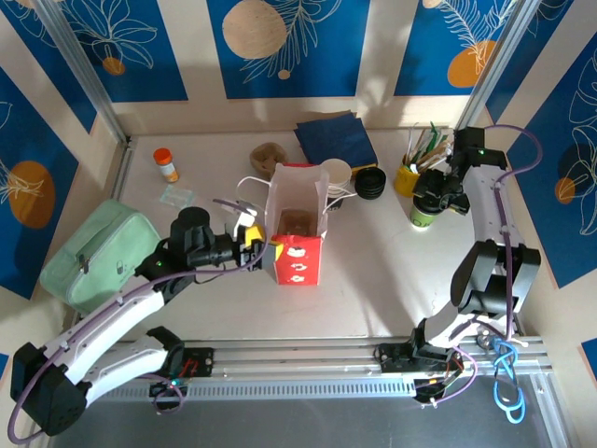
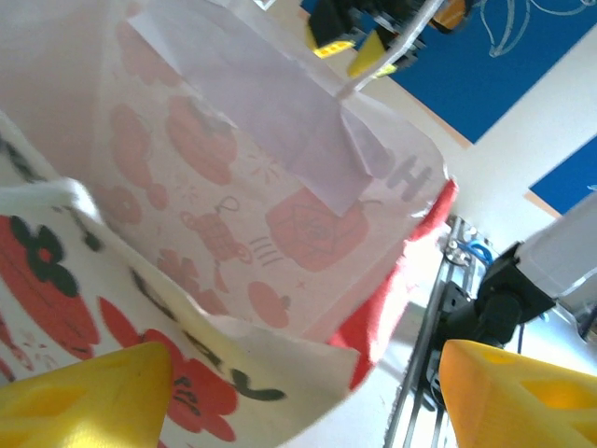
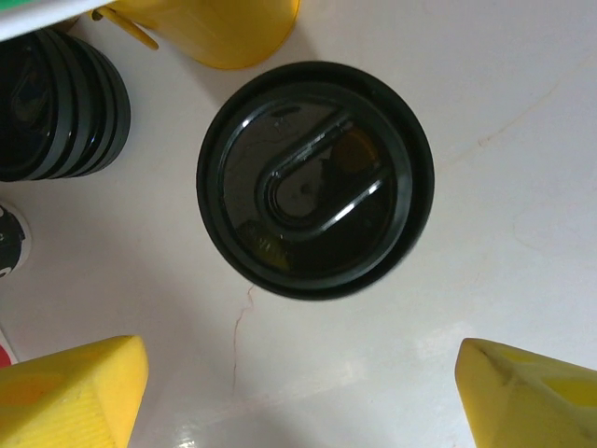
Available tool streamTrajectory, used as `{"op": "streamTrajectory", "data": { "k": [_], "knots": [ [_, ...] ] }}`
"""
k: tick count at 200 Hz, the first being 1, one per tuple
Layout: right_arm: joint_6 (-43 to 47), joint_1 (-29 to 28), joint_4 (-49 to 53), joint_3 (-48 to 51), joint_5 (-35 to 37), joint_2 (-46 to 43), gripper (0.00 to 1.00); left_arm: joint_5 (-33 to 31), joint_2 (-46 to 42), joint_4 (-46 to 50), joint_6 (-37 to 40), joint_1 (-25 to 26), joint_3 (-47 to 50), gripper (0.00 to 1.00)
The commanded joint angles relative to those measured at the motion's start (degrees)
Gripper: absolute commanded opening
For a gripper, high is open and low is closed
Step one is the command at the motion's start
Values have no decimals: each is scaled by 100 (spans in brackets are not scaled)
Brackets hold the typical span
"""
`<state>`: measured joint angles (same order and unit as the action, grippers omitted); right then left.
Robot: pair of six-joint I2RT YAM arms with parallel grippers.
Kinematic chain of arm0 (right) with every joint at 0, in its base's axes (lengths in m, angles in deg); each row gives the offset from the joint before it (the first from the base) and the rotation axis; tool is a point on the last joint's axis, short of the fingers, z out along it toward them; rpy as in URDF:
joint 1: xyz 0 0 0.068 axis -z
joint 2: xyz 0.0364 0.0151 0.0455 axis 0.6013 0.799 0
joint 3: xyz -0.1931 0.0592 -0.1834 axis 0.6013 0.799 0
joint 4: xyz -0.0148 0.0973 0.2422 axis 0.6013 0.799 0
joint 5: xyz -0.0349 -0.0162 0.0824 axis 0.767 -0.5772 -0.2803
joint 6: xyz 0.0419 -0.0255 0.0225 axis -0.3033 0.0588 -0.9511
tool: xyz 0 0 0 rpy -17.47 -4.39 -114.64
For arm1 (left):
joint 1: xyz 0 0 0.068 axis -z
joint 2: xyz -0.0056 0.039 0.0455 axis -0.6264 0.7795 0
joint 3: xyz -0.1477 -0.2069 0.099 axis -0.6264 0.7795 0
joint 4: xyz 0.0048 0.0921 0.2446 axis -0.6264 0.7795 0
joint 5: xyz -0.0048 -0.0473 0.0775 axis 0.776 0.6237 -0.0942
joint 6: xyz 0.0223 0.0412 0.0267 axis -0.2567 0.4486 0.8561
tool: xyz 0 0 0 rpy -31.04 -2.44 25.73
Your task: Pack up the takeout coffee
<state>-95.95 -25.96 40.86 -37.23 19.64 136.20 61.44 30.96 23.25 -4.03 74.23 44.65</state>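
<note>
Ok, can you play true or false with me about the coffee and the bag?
1. The takeout coffee has a black lid on. True.
2. The coffee is already inside the paper bag. False: it stands on the table, off to the bag's right, next to the yellow cup.
3. The right gripper is squeezing the coffee. False: it hangs above the lid with its fingers wide open, not touching it.
4. The paper bag stands upright with its top open. True.
5. The left gripper is at the bag's edge with its fingers open. True.
</note>
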Motion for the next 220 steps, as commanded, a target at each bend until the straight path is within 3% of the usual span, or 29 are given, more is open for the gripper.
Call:
{"op": "streamTrajectory", "data": {
  "k": [1,60,149,220],
  "knots": [
    [118,-28,81,-260,168,162,86,236,-22,-317,-51,186,59,75],
    [179,-61,105,-471,176,404,86,276,67,-426,-163,380,34,75],
    [329,-211,572,-914,455,1032,86,-590,-552,647,536,385,-185,76],
    [524,-99,669,-1053,372,1298,86,-565,-536,675,543,378,-169,76]
  ]
}}
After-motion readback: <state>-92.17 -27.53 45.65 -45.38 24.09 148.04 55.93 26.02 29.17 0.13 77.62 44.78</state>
